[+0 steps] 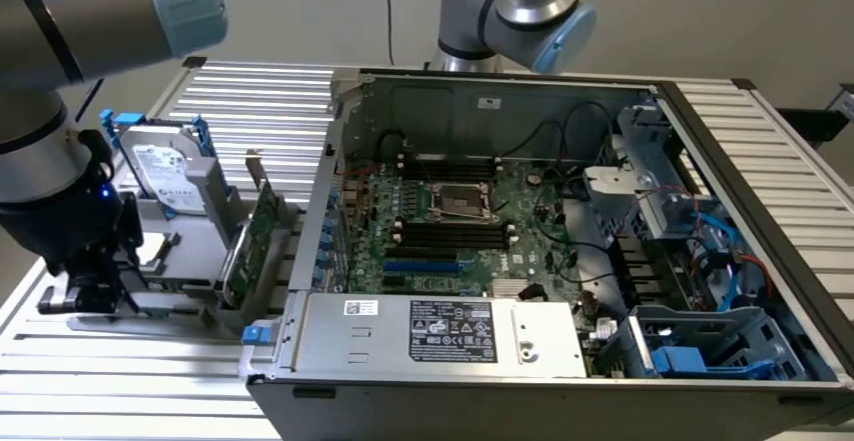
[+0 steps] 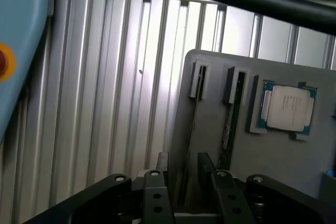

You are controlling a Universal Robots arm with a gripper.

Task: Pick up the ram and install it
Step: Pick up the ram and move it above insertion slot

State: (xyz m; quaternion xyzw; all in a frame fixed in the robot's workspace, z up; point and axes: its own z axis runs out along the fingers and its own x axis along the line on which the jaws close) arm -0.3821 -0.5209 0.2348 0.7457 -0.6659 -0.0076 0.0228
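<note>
At the left edge of the exterior view stands the grey robot arm with light blue joint caps [image 1: 54,81]. It bends steeply down, so that its black two-finger gripper [image 1: 87,291] hangs low in the lower left of the frame and points down at the flat grey plastic tray [image 1: 187,261].

In the wrist view the jaws are part open and grasp nothing. One finger stands on each side of the ram [image 2: 193,124], a long narrow green circuit-board stick that stands on its edge in a slot of the tray. I cannot tell whether a finger touches it. Just beside it stands a second stick [image 2: 230,124], and beyond that lies a square silver processor chip [image 2: 286,107].

I judge the ram to be light, stiff and thin, but delicate at its chips and contact edge. The best hold seems to be on its two flat faces near the middle of its length, with a moderate squeeze.

Further right in the exterior view come the tall green expansion card [image 1: 254,241] and then the open grey computer case [image 1: 400,351]. Its long black memory slots [image 1: 454,229] lie at the centre of the frame, well apart from the gripper.
</note>
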